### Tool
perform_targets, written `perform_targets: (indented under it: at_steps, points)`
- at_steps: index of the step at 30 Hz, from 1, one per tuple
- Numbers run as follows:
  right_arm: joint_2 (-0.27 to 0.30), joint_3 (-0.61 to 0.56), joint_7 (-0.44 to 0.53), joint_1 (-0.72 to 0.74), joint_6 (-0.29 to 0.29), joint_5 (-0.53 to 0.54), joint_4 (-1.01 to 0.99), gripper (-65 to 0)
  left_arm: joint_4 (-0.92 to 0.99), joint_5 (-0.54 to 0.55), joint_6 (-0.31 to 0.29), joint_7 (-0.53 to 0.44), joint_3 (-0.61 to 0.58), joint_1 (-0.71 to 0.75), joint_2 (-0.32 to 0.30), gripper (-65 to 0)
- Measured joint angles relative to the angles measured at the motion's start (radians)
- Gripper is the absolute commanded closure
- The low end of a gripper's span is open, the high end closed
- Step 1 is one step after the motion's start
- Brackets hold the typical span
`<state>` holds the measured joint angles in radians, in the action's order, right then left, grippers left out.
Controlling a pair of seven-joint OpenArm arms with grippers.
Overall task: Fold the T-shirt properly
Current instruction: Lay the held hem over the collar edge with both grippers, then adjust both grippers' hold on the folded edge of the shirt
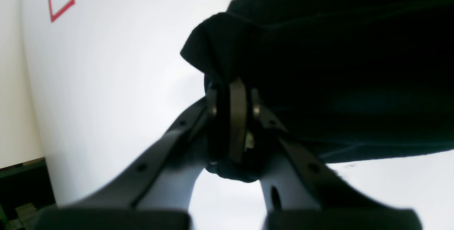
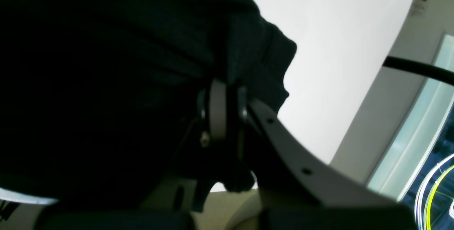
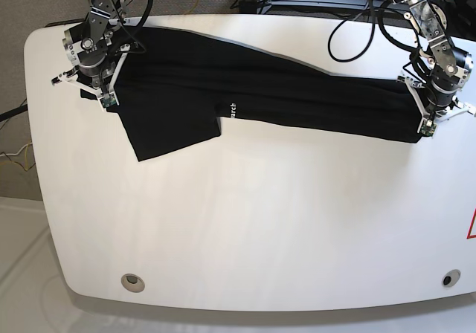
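T-shirt [image 3: 297, 99] first: one black shirt, and we see it stretched in a long band across the far part of the white tabletop [image 3: 245, 229], with one sleeve lying flat toward the near side and tiny white lettering close to that sleeve. We judge the cloth soft, light and limp; it will sag and crease wherever nothing holds it, so corners and hems are the sensible places to take hold, as now. We have two end effectors at work. Our left end effector [image 3: 428, 125] is clenched on the shirt's end at the tabletop's right in the base view. Our right end effector [image 3: 104, 95] is clenched on the opposite end, cloth bunched between its jaws.
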<state>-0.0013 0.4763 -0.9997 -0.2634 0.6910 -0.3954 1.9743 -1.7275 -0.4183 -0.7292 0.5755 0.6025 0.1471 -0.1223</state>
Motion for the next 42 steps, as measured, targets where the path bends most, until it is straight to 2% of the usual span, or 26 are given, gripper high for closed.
perform_targets:
  at_steps: [7,10,11,14,16,17,21,24,27,29,42]
  points:
    - [-0.001,0.0,0.0,0.002,-0.006,0.0,-0.051,0.0,0.035,0.0,0.004,0.0,0.002,0.0,0.005,-4.5]
    - [-0.001,0.0,0.0,0.002,-0.006,-0.001,-0.066,0.0,0.05,0.0,0.006,0.0,0.002,0.002,0.006,-15.7]
    - [-0.001,0.0,0.0,0.002,-0.006,-0.001,-0.069,0.0,0.05,-0.001,0.006,0.0,0.002,0.003,0.006,-24.1]
    - [-0.001,0.0,0.0,0.002,-0.007,-0.001,-0.072,0.0,0.048,-0.003,0.006,0.0,0.04,-0.001,0.013,-38.8]
    - [-0.001,0.0,0.0,0.002,-0.007,-0.003,-0.074,-0.5,0.038,-0.004,0.014,0.0,0.081,-0.006,0.026,-45.0]
    - [0.0,0.0,0.0,0.002,-0.007,-0.006,-0.077,-1.6,0.029,-0.005,0.014,-0.002,0.105,-0.009,0.033,-46.1]
    - [0.001,0.0,0.0,0.006,-0.01,-0.009,-0.095,-13.5,0.008,-0.019,0.014,-0.039,0.143,-0.021,0.047,-44.8]
    - [0.002,0.0,0.0,0.011,-0.011,-0.021,-0.099,-26.1,0.006,-0.018,0.014,-0.051,0.143,-0.037,0.047,-44.9]
    - [0.005,0.001,0.0,0.014,-0.014,-0.025,-0.098,-34.8,0.002,-0.011,0.014,-0.064,0.141,-0.047,0.047,-44.9]
    - [0.006,0.001,0.0,0.013,-0.014,-0.027,-0.097,-37.0,0.0,-0.011,0.014,-0.067,0.141,-0.046,0.046,-44.9]
    - [0.002,0.003,-0.014,0.033,-0.013,-0.024,-0.02,-37.8,-0.017,-0.019,0.014,-0.056,0.144,-0.051,0.044,-45.0]
